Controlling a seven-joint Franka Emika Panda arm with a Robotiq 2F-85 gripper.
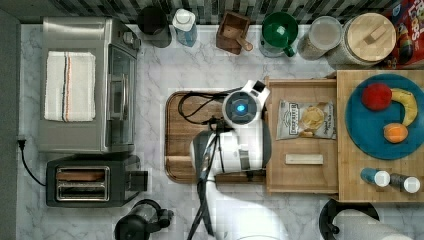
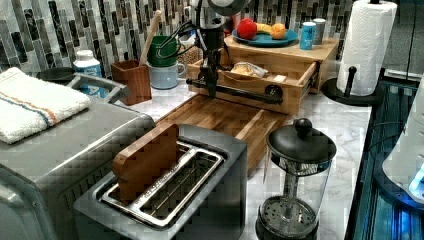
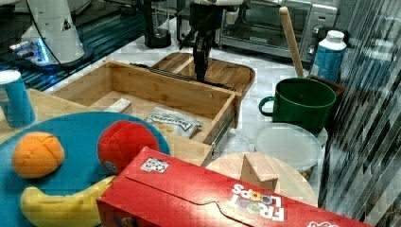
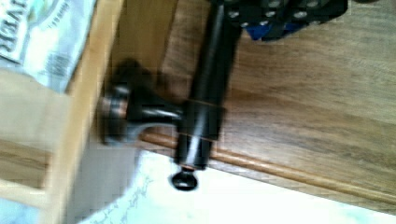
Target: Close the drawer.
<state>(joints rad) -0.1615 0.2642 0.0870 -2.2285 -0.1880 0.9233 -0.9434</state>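
Note:
The drawer point(image 1: 300, 176) is a shallow light-wood box pulled out from under the bamboo slab point(image 1: 350, 165), toward the top view's left. It holds a chip bag point(image 1: 306, 120) and a small pale block point(image 1: 304, 159). Its black bar handle point(image 2: 240, 93) runs across the front. My gripper point(image 2: 209, 89) points straight down and meets the handle near the left view's left end. In the right view the gripper point(image 3: 201, 71) comes down onto the handle point(image 3: 161, 72) just beyond the drawer's front wall. The wrist view has the handle point(image 4: 210, 93) and its mount close up, right under the gripper point(image 4: 280, 14).
A dark-brown board point(image 1: 182, 140) lies under the handle and the arm point(image 1: 235, 150). A toaster oven point(image 1: 85, 85) and a toaster point(image 1: 82, 185) stand at the top view's left. Cups, jars and a green mug point(image 1: 277, 32) line the back. A French press point(image 2: 295, 180) and paper towels point(image 2: 364, 45) stand nearby.

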